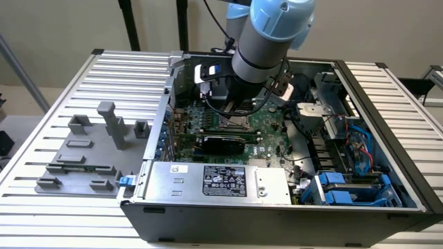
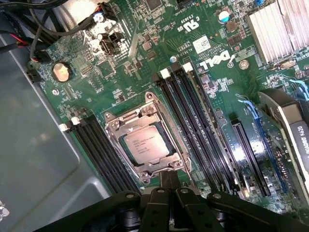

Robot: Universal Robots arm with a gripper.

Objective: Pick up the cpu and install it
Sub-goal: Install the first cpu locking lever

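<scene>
From the exterior view I see the arm [image 1: 266, 49] reaching down into the open computer case [image 1: 277, 218], its claw low over the green motherboard [image 1: 266, 124]; grey fixture blocks [image 1: 90, 150] sit well apart from it. From the wrist view, the cpu [image 2: 147, 144], silvery-grey and square with printed text, lies seated in its metal socket frame [image 2: 112, 126], just beyond my clenched, empty claw [image 2: 169, 186], between black memory slots [image 2: 193, 121].
</scene>
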